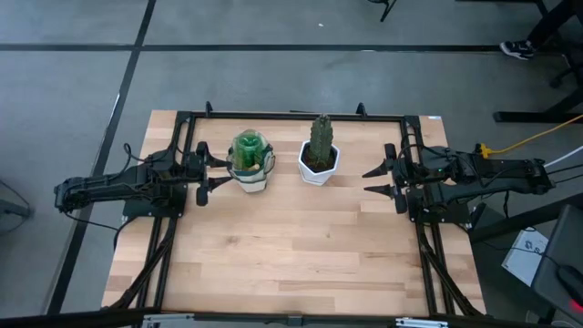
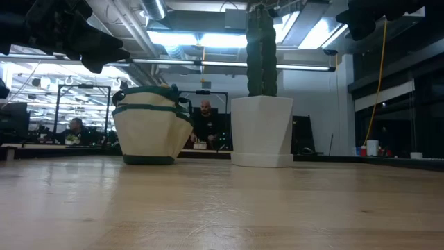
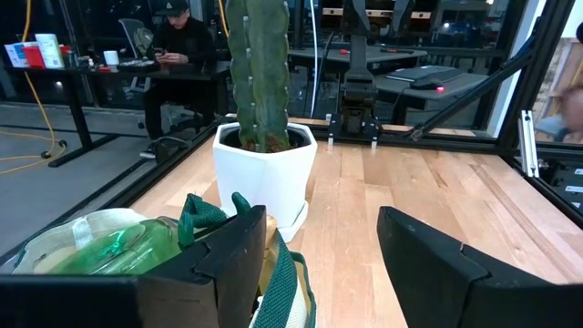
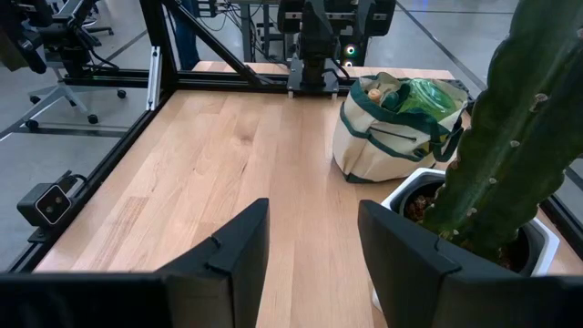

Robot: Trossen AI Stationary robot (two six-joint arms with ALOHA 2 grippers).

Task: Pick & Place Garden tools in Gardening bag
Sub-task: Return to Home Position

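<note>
The beige gardening bag point(image 1: 251, 173) with green trim stands on its base at the table's far left-centre. The translucent green spray bottle point(image 1: 247, 148) sits inside it and sticks out of the top; both also show in the right wrist view point(image 4: 393, 137). The trowel, shears and fork do not show on the table. My left gripper point(image 1: 211, 175) is open, level, just left of the bag, its far finger right beside the bag's side point(image 3: 109, 241). My right gripper point(image 1: 369, 180) is open and empty, right of the cactus pot.
A green cactus point(image 1: 321, 137) in a white hexagonal pot point(image 1: 319, 169) stands right of the bag, between the two grippers. Black frame rails point(image 1: 291, 116) run along the table's far, left and right sides. Bare wood lies toward the near edge point(image 1: 291, 264). People sit in the room behind.
</note>
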